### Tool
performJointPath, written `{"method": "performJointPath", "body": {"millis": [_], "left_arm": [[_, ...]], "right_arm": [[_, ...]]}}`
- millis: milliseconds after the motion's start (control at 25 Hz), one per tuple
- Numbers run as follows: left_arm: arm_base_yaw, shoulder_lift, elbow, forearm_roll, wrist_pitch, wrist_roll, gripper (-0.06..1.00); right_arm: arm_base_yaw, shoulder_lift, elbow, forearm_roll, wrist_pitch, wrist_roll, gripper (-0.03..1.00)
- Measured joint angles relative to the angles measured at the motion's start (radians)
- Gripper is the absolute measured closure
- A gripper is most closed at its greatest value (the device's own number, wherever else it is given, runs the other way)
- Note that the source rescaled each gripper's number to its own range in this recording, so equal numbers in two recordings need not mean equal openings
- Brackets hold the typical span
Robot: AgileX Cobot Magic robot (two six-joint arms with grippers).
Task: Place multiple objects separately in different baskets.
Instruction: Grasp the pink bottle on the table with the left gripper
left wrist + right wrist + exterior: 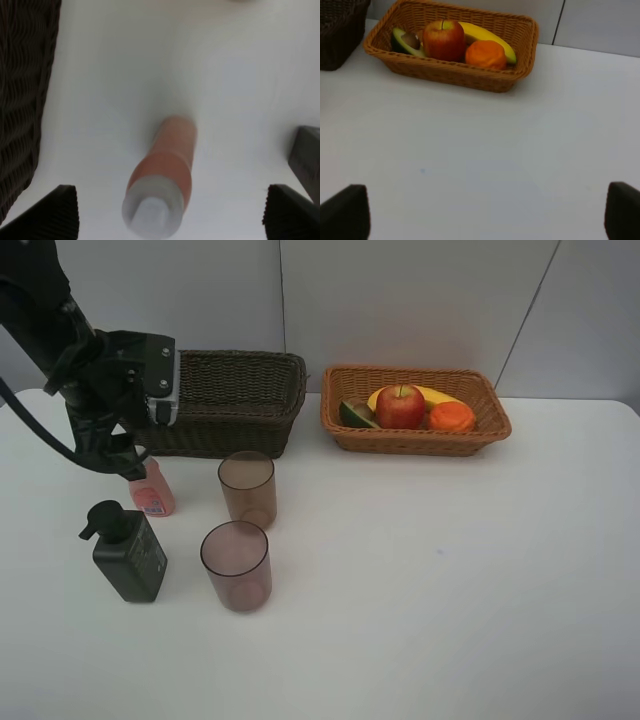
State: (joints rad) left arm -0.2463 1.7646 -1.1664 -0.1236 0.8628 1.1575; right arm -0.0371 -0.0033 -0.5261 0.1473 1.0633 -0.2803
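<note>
The left arm bends in from the left side and points its gripper (172, 212) straight down over the small pink bottle (153, 492). Its fingers are wide apart on both sides of the white cap and do not touch it. The bottle stands upright on the table (450, 570), just beside the dark basket (240, 400). The right gripper (482, 215) is also spread wide and holds nothing.

You get bright, even, diffuse light across the white table (450, 590); shadows are faint and soft-edged beside the nearer cup (236, 565) and the dark pump bottle (128, 552); your left wrist view is out of focus, the pink bottle (165, 165) smeared; your right wrist view is sharper, the weave of the tan basket (455, 75) readable.
</note>
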Motion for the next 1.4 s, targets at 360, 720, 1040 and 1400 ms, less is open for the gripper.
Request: {"method": "performJointPath", "body": {"millis": [360,720,1040,1400], "left_arm": [[-0.001,0.068,0.000,0.048,-0.027,0.002,-0.03],[-0.003,0.155,0.000,0.049,-0.077,0.002,-0.03],[-0.003,0.178,0.000,0.050,-0.104,-0.001,-0.03],[-0.003,0.205,0.000,0.056,-0.105,-0.005,0.09]], "right_arm": [[0.000,0.000,0.000,0.000,0.000,0.000,-0.02],[0.000,0.000,0.000,0.000,0.000,0.000,-0.02],[0.000,0.000,0.000,0.000,0.000,0.000,-0.02],[0.000,0.000,0.000,0.000,0.000,0.000,-0.02]]}}
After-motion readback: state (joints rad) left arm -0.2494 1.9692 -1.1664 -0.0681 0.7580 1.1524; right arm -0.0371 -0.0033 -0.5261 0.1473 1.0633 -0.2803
